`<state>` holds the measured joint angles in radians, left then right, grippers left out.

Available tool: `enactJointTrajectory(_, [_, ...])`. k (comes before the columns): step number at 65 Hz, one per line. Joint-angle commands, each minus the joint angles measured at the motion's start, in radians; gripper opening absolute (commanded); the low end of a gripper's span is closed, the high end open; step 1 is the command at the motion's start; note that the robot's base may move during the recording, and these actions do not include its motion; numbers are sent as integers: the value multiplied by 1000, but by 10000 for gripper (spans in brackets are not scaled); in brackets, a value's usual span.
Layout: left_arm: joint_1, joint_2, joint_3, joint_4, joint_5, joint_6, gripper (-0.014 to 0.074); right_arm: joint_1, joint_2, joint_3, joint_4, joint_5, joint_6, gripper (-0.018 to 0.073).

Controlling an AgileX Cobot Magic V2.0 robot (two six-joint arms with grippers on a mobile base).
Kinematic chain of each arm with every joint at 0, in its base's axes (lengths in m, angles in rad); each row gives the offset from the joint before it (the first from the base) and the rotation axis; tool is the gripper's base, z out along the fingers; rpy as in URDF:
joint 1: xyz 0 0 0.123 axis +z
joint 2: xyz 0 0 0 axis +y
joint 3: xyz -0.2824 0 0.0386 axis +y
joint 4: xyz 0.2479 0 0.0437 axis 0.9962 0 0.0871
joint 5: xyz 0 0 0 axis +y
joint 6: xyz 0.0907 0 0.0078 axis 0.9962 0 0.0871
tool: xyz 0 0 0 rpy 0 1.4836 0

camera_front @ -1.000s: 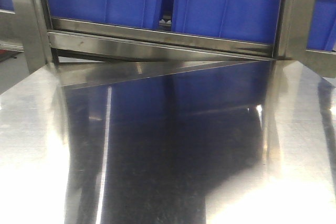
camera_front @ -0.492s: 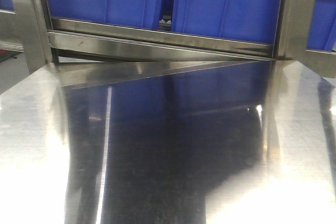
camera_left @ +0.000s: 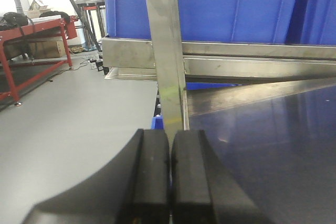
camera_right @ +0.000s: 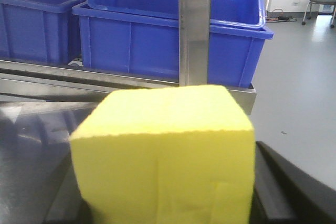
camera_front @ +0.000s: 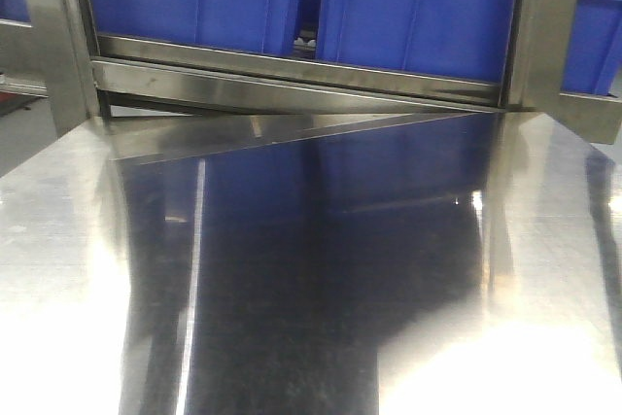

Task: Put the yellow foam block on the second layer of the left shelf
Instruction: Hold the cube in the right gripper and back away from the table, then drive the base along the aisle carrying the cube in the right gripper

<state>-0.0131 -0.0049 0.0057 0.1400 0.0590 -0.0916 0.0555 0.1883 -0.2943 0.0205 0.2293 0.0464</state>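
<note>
steel tabletop (camera_front: 292, 289); right pincer (camera_right: 170, 195) seemingly clamps yellow foam block (camera_right: 163, 140), unseen from front; left pincer (camera_left: 169, 144) closed, empty.

Before you lies a polished steel tabletop (camera_front: 292, 289); behind it, you see blue bins (camera_front: 408, 17) resting on a steel shelf (camera_front: 292, 70).

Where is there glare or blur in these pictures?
Front view: white glare on the table, blue bins mirrored in it. Right wrist view: the block fills the frame, evenly lit. Left wrist view: the shut left gripper is dark and soft.
</note>
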Motion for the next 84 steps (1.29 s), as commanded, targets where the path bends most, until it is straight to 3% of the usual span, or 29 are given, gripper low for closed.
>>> enactJointTrajectory(1, [1,-22,25,-6,-82,-5,136,-7,10,-27,-2,-98,-8,474])
enactJointTrajectory(84, [1,-22,25,-6,-82,-5,136,-7,10,-27,-2,-98,-8,474])
